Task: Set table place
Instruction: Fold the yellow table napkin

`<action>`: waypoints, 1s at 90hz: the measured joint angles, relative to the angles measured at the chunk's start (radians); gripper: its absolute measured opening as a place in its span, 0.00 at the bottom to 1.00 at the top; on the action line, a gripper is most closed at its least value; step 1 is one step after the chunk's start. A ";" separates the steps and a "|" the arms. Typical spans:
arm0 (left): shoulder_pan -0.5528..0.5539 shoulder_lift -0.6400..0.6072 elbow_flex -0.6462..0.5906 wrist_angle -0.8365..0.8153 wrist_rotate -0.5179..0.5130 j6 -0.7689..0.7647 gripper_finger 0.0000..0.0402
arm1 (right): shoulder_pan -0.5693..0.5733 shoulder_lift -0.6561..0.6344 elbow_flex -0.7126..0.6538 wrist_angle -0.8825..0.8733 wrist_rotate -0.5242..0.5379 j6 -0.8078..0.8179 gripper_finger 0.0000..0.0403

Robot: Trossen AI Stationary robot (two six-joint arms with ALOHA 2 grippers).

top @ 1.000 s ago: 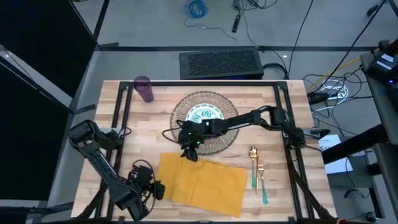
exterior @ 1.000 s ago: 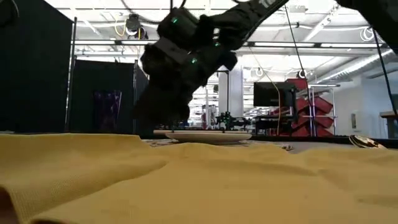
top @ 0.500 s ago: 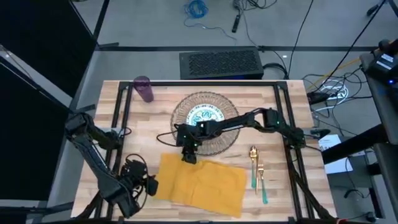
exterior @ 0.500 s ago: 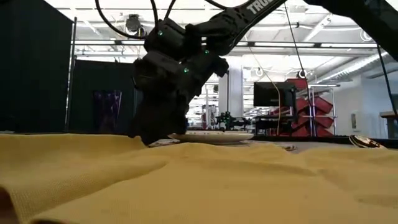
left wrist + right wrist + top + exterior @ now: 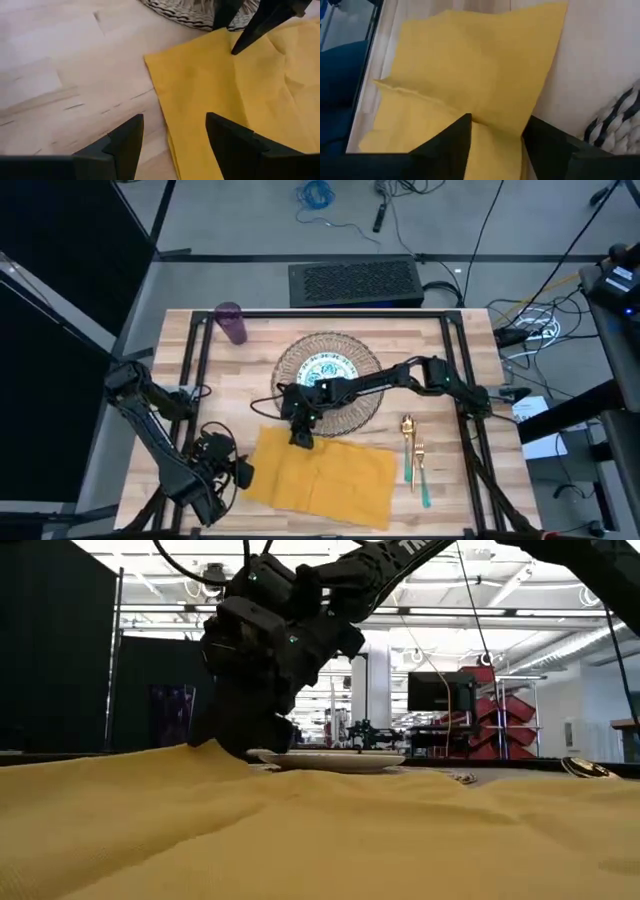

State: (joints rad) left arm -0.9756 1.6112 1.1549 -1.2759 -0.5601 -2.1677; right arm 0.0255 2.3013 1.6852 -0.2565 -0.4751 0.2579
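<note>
**Right gripper lowers onto the napkin's far edge**

While the left arm has drawn in to the tabletop's front left corner, the right gripper (image 5: 298,436) has slid from the straw mat (image 5: 362,408) down to the far edge of the yellow napkin (image 5: 330,470) over the last second. In the low view the cloth now rises in a small peak under the gripper, where earlier it lay flatter. I judge that a pinch is being taken, to lift or fold the napkin.

The right arm reaches in from the table's right edge, across the mat and plate (image 5: 329,367), wrist bent downward. Its fingers (image 5: 451,142) are spread, one either side of a raised fold.

The left gripper (image 5: 236,476) hovers just beside the napkin's left edge, fingers apart, holding nothing.

The napkin lies near the front edge, touching the mat. Fork and spoon (image 5: 413,455) lie just right of it. The purple cup (image 5: 231,322) stands near the far left corner.
</note>
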 joint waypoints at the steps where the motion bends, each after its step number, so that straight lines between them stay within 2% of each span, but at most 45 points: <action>1: 0.000 0.000 0.000 0.000 0.000 0.000 0.50 | 0.001 0.000 0.000 0.000 0.000 -0.002 0.30; 16: 0.000 0.000 0.000 0.001 -0.001 0.000 0.50 | 0.004 0.000 0.000 -0.001 0.000 -0.015 0.07; 21: 0.000 0.000 0.000 0.001 -0.001 0.000 0.50 | 0.004 0.000 0.000 -0.001 0.001 -0.022 0.02; 55: 0.000 0.000 0.000 0.007 -0.002 -0.001 0.50 | 0.044 0.000 0.033 -0.020 0.145 -0.066 0.00; 72: 0.000 0.000 0.000 0.010 -0.004 -0.001 0.50 | 0.100 -0.001 0.157 -0.168 0.288 -0.160 0.00; 90: 0.000 0.000 0.000 0.014 -0.005 -0.001 0.50 | 0.140 -0.006 0.247 -0.279 0.300 -0.209 0.00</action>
State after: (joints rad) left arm -0.9756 1.6112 1.1549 -1.2621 -0.5655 -2.1689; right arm 0.1656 2.2955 1.9319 -0.5356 -0.1748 0.0489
